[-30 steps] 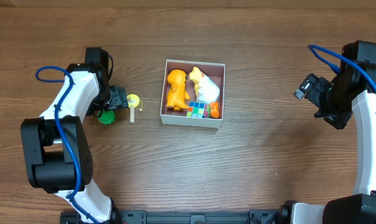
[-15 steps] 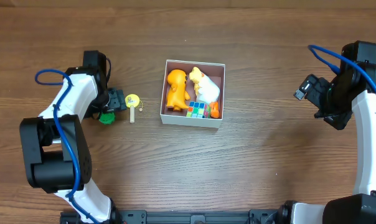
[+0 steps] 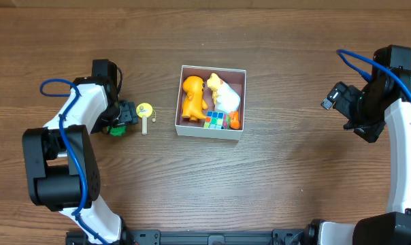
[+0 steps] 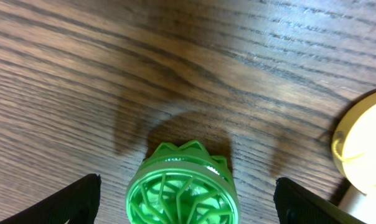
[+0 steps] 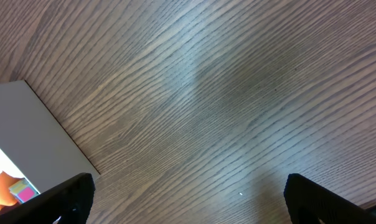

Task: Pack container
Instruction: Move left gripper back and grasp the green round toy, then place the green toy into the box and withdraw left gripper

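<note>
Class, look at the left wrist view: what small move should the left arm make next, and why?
Probably close the left gripper on the green toy. Its open fingers sit on either side of the toy without touching it, and the toy lies on the table outside the container.

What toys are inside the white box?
Inside the white box are an orange animal toy, a white-and-yellow toy, a colourful cube and a small orange piece in the corner. Anything lying underneath them is hidden.
</note>
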`<control>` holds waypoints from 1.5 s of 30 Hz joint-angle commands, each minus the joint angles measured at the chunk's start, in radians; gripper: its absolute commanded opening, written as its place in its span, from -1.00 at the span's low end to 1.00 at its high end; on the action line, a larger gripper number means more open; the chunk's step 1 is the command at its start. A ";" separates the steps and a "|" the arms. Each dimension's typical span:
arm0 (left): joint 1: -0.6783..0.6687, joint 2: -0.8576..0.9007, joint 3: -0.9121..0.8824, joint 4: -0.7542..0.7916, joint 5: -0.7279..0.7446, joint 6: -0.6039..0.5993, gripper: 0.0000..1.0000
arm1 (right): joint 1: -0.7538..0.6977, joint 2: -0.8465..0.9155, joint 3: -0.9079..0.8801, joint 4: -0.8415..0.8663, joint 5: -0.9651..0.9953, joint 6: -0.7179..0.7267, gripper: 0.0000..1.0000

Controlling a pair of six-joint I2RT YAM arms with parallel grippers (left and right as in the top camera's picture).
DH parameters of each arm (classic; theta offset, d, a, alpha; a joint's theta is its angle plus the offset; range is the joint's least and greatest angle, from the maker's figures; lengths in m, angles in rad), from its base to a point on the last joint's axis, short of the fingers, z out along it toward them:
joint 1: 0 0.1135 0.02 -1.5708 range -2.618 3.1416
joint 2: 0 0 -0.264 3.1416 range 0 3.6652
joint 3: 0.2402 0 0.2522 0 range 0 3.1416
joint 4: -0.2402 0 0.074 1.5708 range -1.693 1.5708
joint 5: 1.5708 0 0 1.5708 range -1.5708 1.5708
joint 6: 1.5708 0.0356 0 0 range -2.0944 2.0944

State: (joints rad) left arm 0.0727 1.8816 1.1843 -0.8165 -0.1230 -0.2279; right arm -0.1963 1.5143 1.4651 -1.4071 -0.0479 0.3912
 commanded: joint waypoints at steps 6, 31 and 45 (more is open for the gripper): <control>0.008 0.023 -0.037 0.040 0.008 0.023 0.68 | -0.002 -0.008 0.000 0.003 0.013 -0.003 0.99; 0.008 0.030 -0.086 0.039 0.009 0.022 0.15 | -0.002 -0.008 0.000 0.006 0.036 -0.003 1.00; 0.008 0.029 -0.048 -0.036 0.039 0.023 -0.24 | -0.002 -0.008 0.000 0.011 0.035 -0.003 1.00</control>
State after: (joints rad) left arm 0.0727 1.8816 1.1400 -0.8177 -0.0872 -0.2222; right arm -0.1963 1.5139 1.4651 -1.4048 -0.0219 0.3920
